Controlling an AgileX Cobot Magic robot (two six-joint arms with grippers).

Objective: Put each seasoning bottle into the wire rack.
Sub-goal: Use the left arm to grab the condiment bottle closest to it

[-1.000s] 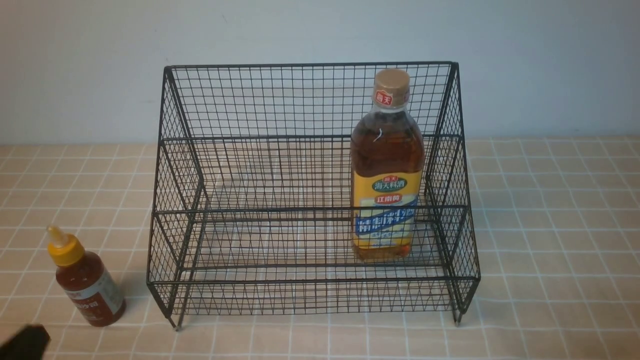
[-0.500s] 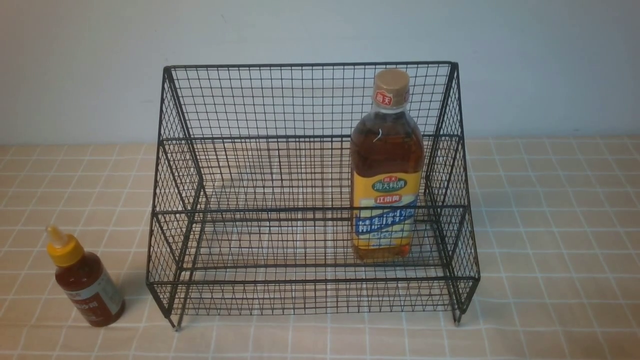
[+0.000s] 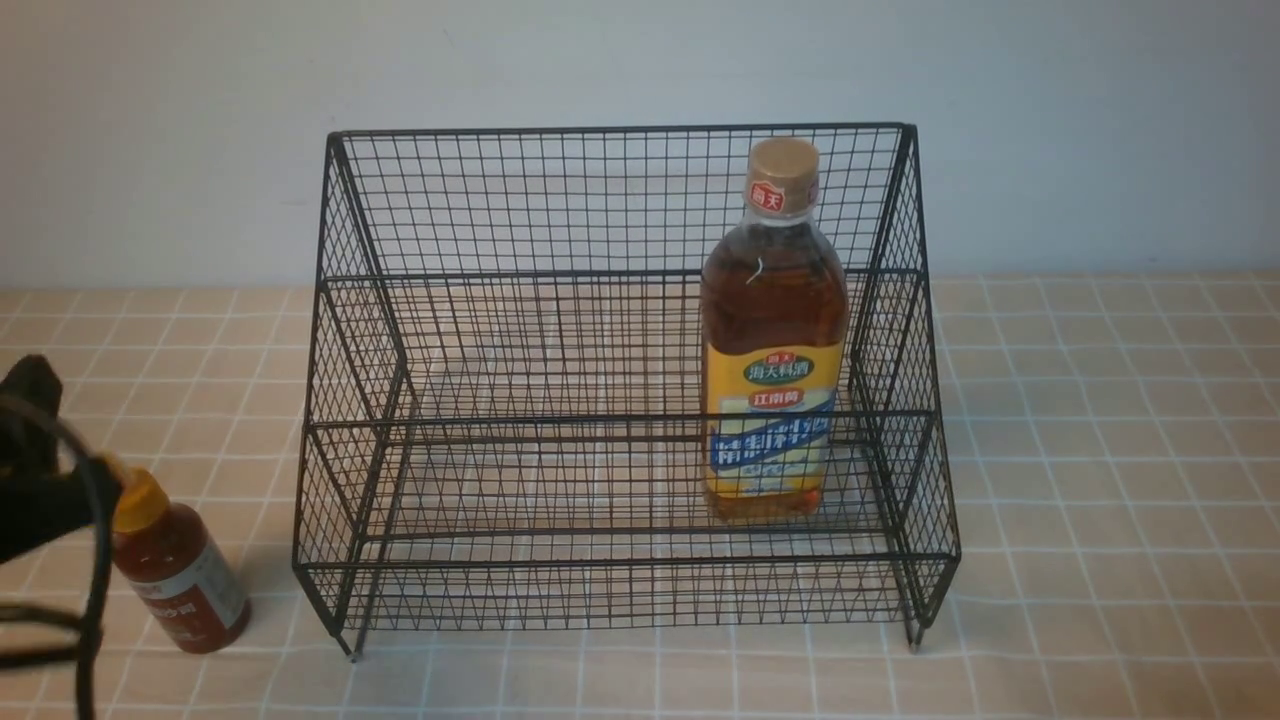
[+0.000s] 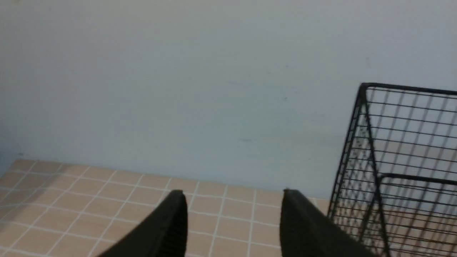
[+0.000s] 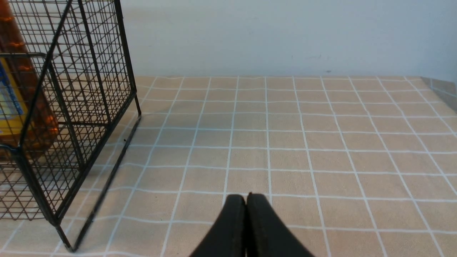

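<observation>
The black wire rack (image 3: 620,130) stands mid-table. The tall amber seasoning bottle (image 3: 775,340) with a tan cap is upright inside it, on the right of the lower tier. The small red-sauce bottle (image 3: 180,580) stands on the table left of the rack. My left arm (image 3: 35,480) comes in at the left edge and covers the bottle's nozzle tip. The left gripper (image 4: 234,194) is open with only tablecloth between its fingers; the red bottle is out of its wrist view. The right gripper (image 5: 246,196) is shut and empty, low over the table right of the rack (image 5: 71,89).
A tan tablecloth with a white grid (image 3: 1100,450) covers the table, and a pale wall (image 3: 640,60) rises just behind the rack. A black cable (image 3: 95,600) loops down from my left arm beside the red bottle.
My left arm has come up into the front view at the left edge and now overlaps the red bottle's nozzle. Both bottles and the rack have not moved.
</observation>
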